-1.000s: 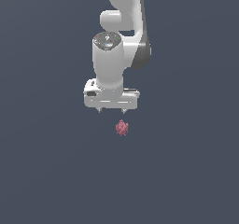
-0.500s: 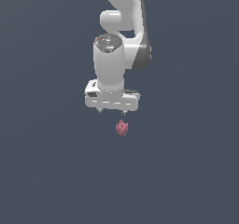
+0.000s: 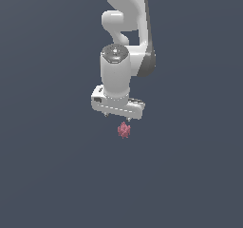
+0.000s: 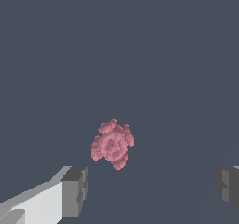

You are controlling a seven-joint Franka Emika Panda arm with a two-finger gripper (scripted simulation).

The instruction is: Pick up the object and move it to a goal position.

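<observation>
The object (image 3: 124, 130) is a small pinkish-red lumpy thing lying on the dark grey floor. In the wrist view the object (image 4: 112, 144) lies a little beyond the gap between my two fingers. My white gripper (image 3: 118, 118) hangs just above it, pointing down. The gripper (image 4: 151, 186) is open, its grey pads (image 4: 74, 192) wide apart with nothing between them. In the exterior view only short finger stubs show under the hand.
The white arm (image 3: 127, 30) rises behind the hand toward the top of the exterior view. All around is the plain dark grey floor (image 3: 52, 175).
The gripper has come down a little toward the object. The object has not moved.
</observation>
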